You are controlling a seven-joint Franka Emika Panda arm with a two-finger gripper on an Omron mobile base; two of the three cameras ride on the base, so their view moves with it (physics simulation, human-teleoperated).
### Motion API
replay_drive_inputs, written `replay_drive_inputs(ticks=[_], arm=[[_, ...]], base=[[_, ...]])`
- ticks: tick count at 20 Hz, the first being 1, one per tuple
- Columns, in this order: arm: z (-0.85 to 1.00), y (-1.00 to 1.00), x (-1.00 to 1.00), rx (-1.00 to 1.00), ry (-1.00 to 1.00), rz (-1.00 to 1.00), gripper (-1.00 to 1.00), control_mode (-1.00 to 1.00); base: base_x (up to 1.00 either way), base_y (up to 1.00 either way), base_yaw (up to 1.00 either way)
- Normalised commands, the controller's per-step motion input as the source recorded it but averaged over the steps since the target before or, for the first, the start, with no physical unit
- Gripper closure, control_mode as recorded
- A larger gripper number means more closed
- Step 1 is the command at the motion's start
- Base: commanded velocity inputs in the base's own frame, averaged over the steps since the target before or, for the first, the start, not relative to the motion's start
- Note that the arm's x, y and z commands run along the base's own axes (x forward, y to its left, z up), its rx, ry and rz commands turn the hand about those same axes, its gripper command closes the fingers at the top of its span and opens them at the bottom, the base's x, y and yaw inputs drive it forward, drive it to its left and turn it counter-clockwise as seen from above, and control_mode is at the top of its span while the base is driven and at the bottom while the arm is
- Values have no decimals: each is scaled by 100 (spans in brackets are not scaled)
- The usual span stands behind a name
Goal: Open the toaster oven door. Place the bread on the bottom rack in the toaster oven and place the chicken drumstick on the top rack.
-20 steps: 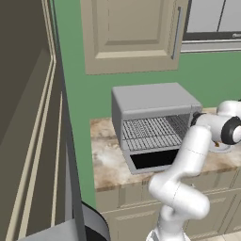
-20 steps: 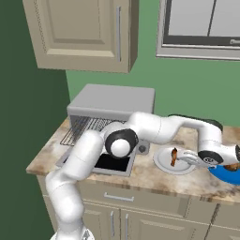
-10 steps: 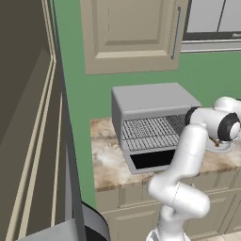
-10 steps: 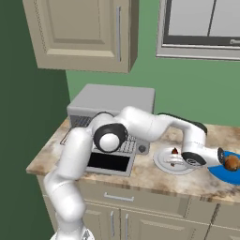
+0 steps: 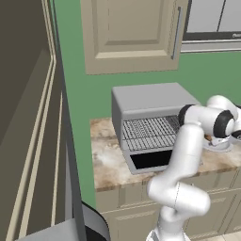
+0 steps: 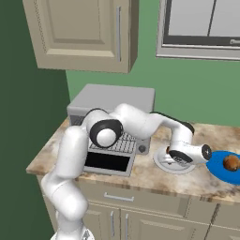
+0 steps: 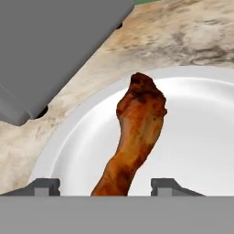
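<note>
The chicken drumstick (image 7: pixel 137 123) lies on a white plate (image 7: pixel 205 137), thick end away from the hand. My gripper (image 7: pixel 107 185) is low over it and open, one fingertip on each side of the thin end with gaps between. Beside the plate (image 6: pixel 164 165) stands the toaster oven (image 6: pixel 112 98), its door (image 6: pixel 108 161) folded down flat. From the left, a single wire rack (image 5: pixel 150 126) shows inside the oven (image 5: pixel 150 101), bare. The bread (image 6: pixel 230 162) sits on a blue plate at the far right.
The blue plate (image 6: pixel 220 171) lies right of the white plate near the counter's front edge. A wall cabinet (image 6: pixel 84 33) hangs above the oven. The oven's grey side (image 7: pixel 55 45) is close to the hand's left. Marbled counter (image 6: pixel 150 178) lies bare in front.
The hand has shifted slightly over the white plate and come down over the drumstick. Its fingers have started to narrow.
</note>
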Motion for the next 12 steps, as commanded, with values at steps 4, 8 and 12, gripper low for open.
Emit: replay_drive_inputs(ticks=[4, 8, 12], arm=[[-39, -32, 11, 0, 0, 0, 100, -100], [-22, -10, -8, 0, -1, 0, 100, -100], [4, -1, -37, 2, -3, 0, 100, -100]], base=[[0, 0, 0], [0, 0, 0], [0, 0, 0]])
